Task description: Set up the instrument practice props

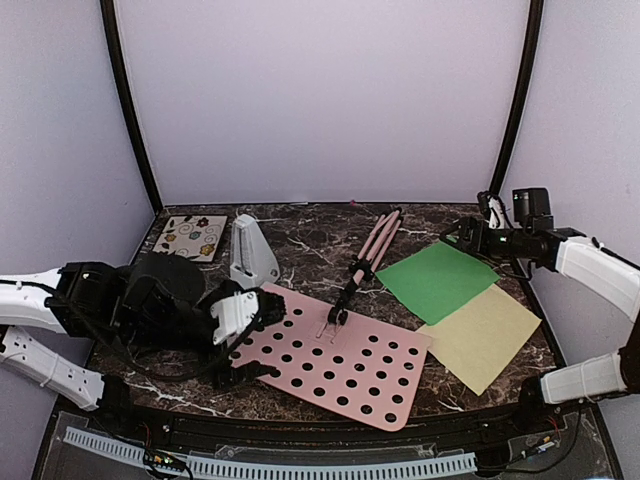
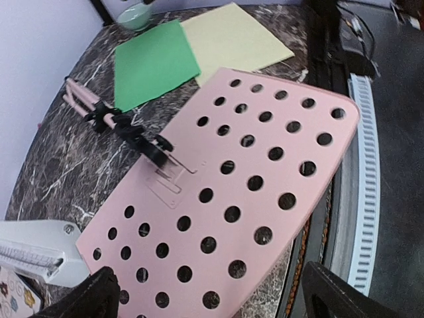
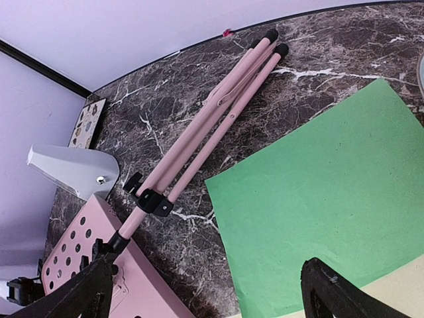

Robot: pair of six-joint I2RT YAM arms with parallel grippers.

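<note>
The left gripper [image 1: 258, 335] sits at the left edge of the pink music stand [image 1: 345, 350]. Its fingers [image 2: 89, 298] are spread wide with nothing held. The stand lies flat, its hole-dotted desk directly ahead of and under those open jaws. The step looks like taking hold of the desk edge to raise the stand. A good grip would probably be at the rim, clear of the holes, with the lift slow because the pole hangs off the far side. The metronome [image 1: 251, 252] stands just beyond this gripper and close to the desk corner, so a wide swing could knock it.

The folded tripod legs [image 3: 212, 116] run away from the desk towards the back wall. They look closed together, so they would probably need spreading before the stand can bear its own weight.

The right gripper [image 1: 462, 238] is also open and empty. It hovers over the far corner of the green page [image 1: 437, 280], with the pale-yellow page [image 1: 482, 335] nearer the arm bases.

The left wrist view shows the bracket [image 2: 165, 179] joining pole to desk, and a small pale-green bowl [image 2: 136, 14] past the green page. Only the right wrist view shows the legs' black tips and collar clearly. The flower-patterned card [image 1: 192, 237] reads best from above.
</note>
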